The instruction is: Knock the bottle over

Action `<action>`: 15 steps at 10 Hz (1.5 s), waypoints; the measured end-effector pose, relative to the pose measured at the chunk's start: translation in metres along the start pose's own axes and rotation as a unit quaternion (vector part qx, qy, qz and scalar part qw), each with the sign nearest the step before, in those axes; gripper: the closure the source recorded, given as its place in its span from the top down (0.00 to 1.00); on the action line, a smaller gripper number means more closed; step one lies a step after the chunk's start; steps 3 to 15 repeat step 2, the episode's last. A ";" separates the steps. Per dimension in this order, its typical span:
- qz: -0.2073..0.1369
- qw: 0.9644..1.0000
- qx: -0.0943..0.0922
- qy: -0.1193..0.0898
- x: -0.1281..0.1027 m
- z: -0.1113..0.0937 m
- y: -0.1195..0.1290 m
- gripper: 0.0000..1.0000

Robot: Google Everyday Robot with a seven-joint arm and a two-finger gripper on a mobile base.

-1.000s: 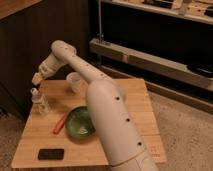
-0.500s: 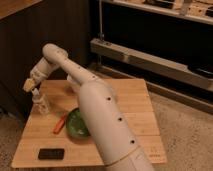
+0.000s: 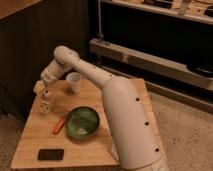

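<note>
The bottle point(image 3: 46, 102) is small and clear with a narrow neck and pale cap. It is tipping to the right near the left edge of the wooden table point(image 3: 125, 95). My gripper point(image 3: 40, 87) is at the end of the white arm point(image 3: 80, 65), just above and slightly left of the bottle's cap, very close to it or touching it. A translucent white cup point(image 3: 74, 82) stands upright to the right of the gripper, behind the bottle.
A green bowl point(image 3: 82, 122) sits mid-table with an orange carrot-like item point(image 3: 59, 125) at its left. A black phone-like slab point(image 3: 51, 154) lies near the front left edge. Dark wall panels stand behind, and metal shelving to the right.
My gripper swung out left and down, then came back right, ending just above the bottle's cap. The bottle now tilts to the right.
</note>
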 end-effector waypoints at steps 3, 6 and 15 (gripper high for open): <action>-0.002 1.000 0.003 -0.002 0.003 0.002 0.017 0.01; -0.002 1.000 0.003 -0.002 0.003 0.002 0.017 0.01; -0.002 1.000 0.003 -0.002 0.003 0.002 0.017 0.01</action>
